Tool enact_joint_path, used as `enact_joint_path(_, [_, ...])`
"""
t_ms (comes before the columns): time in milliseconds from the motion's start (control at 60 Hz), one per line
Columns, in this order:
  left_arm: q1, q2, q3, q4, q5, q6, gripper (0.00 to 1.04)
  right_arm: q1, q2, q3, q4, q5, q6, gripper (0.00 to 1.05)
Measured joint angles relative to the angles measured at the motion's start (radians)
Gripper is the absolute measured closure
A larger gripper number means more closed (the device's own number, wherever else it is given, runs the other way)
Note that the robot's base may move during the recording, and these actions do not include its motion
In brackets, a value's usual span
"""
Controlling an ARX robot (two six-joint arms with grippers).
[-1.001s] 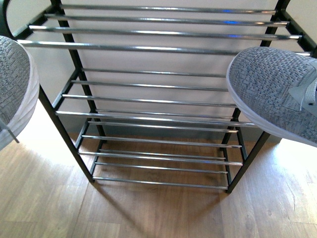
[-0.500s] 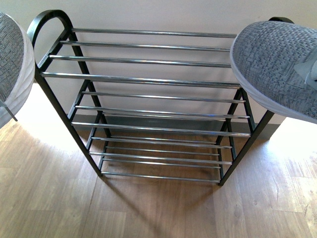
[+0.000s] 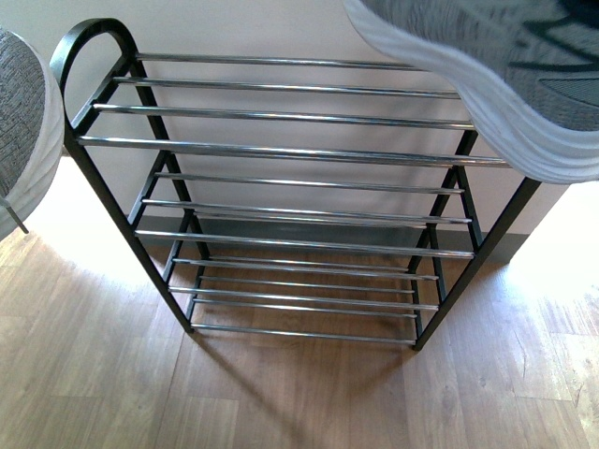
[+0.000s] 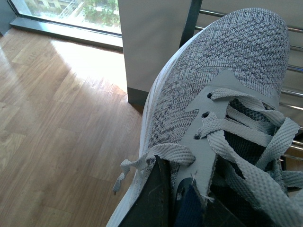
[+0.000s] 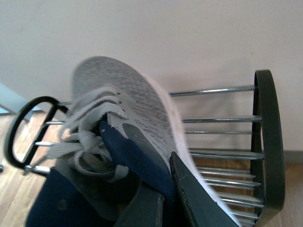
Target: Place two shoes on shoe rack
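left pincer [image 4: 176, 201] clamps left shoe [image 4: 227, 61], right pincer [image 5: 166, 198] right shoe [image 5: 137, 101].

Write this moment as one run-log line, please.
left claw: shut on left shoe, left of shoe rack | right claw: shut on right shoe, at rack's top right | visible tiers: no shoes

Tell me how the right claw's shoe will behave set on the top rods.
The right shoe looks light and soft: its knit upper probably flexes where the right claw pinches the collar. The wavy white sole is likely stiffer and should span the chrome rods, though it may slide on them. Loose laces could drop between rods.
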Motion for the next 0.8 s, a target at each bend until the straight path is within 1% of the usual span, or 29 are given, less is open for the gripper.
enact_joint_path(67, [0.000, 0.000, 0.000, 0.000, 0.000, 0.000, 1.03, 0.014, 0.117, 0.106, -0.048, 0.070, 0.051, 1.03])
enact_joint_path(200, [0.000, 0.000, 0.000, 0.000, 0.000, 0.000, 1.03, 0.026, 0.267, 0.255, -0.086, 0.146, 0.158, 1.03])
enact_joint_path(284, [0.000, 0.000, 0.000, 0.000, 0.000, 0.000, 1.03, 0.020, 0.301, 0.271, -0.109, 0.172, 0.220, 1.03])
enact_joint_path(350, [0.000, 0.000, 0.000, 0.000, 0.000, 0.000, 1.03, 0.000, 0.322, 0.273, -0.124, 0.213, 0.306, 1.03])
enact_joint_path(417, [0.000, 0.000, 0.000, 0.000, -0.001, 0.000, 1.03, -0.021, 0.332, 0.269, -0.124, 0.233, 0.354, 1.03])
enact_joint_path(567, [0.000, 0.000, 0.000, 0.000, 0.000, 0.000, 1.03, -0.042, 0.349, 0.254, -0.143, 0.289, 0.420, 1.03])
enact_joint_path(801, [0.000, 0.000, 0.000, 0.000, 0.000, 0.000, 1.03, -0.036, 0.342, 0.233, -0.145, 0.312, 0.476, 1.03])
